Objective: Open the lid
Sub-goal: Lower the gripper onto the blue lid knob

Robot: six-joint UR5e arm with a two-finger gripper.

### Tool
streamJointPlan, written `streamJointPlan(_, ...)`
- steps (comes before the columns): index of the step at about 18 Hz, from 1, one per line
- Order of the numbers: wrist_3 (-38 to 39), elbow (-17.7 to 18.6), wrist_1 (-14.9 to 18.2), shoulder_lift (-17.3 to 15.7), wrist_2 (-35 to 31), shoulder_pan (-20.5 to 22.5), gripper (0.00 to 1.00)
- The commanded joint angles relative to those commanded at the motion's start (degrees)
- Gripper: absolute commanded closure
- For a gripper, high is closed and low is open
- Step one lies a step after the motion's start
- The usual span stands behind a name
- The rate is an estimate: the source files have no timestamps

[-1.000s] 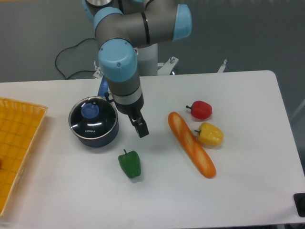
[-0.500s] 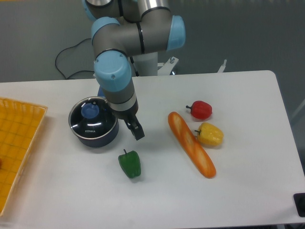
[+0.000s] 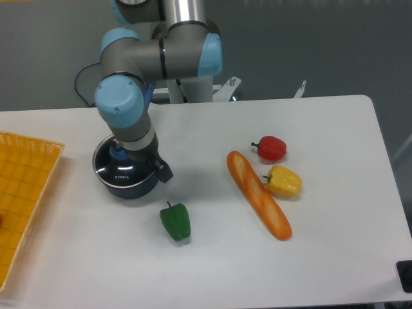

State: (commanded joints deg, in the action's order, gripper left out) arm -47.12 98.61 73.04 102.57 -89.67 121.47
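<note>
— Where is the lid [image 3: 114, 168]?
— It sits on the dark blue pot [image 3: 129, 185], at the left side of the white worktop [image 3: 212, 257]. The arm hides its upper right part.
— And the gripper [image 3: 161, 171]?
— It is at the pot's right edge. It is wide open.
— What is near?
— A green pepper [image 3: 175, 221], just below.

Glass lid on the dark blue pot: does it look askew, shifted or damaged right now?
Nothing stands out. The round clear glass lid sits flat on the dark blue pot, though the gripper and wrist hide part of it, knob included.
</note>
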Motion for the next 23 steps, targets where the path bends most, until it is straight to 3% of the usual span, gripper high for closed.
streamJointPlan(4,8.8,2.29,-0.27,-1.06,1.77,-0.27,0.0)
streamJointPlan(8,19.94,1.85,-0.61,-1.24,2.92,-0.36,0.0)
streamJointPlan(12,30.32,2.11,-2.98,-1.15,4.76,-0.53,0.0)
streamJointPlan(16,32.97,3.78,-5.62,-1.23,4.06,-2.9,0.0)
streamJointPlan(19,32.27,5.98,-6.15,-1.94,1.96,-3.25,0.0)
streamJointPlan(23,32.1,6.33,-6.51,-1.76,1.16,-4.05,0.0)
